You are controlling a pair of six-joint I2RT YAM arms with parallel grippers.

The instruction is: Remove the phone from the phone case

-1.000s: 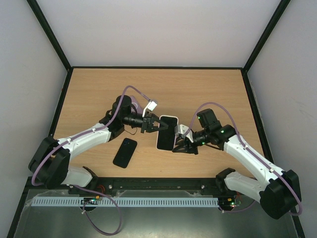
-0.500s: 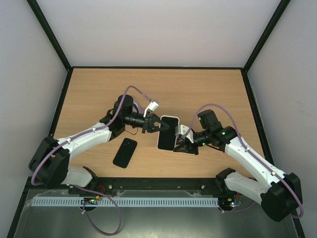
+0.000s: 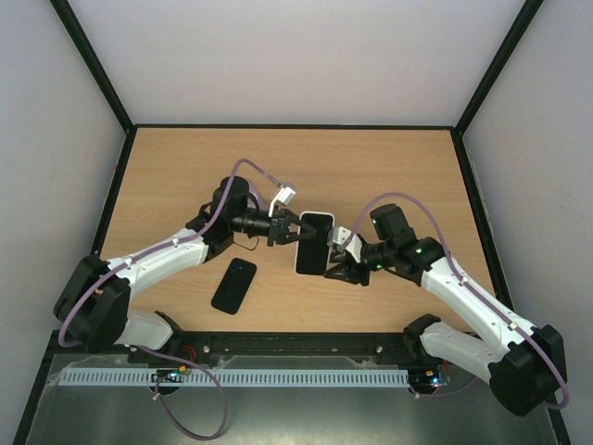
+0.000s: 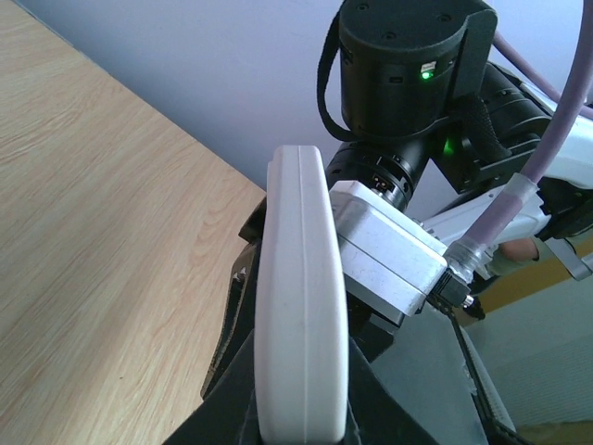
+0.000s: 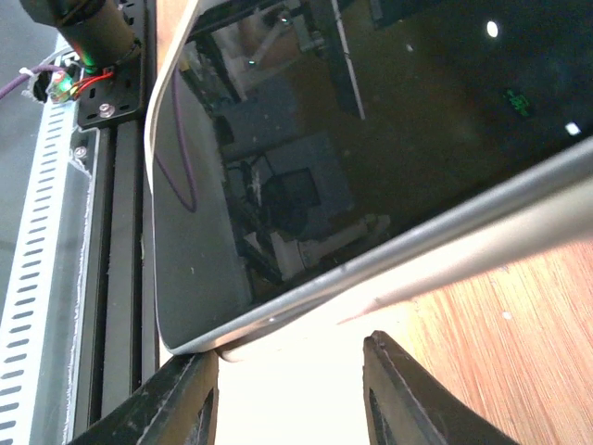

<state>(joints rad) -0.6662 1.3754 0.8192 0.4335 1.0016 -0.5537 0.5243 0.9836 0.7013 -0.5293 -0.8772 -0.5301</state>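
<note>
The left fingers stay clamped on the left edge of the phone case, held above mid-counter with the phone still inside. The right fingers have just spread at its near-right edge, gripping nothing. This is probably a regrip.

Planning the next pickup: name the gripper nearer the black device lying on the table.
Left. The left gripper hangs past the black device, to its right; the right gripper is farther right.

Phone — far end off-frame
</note>
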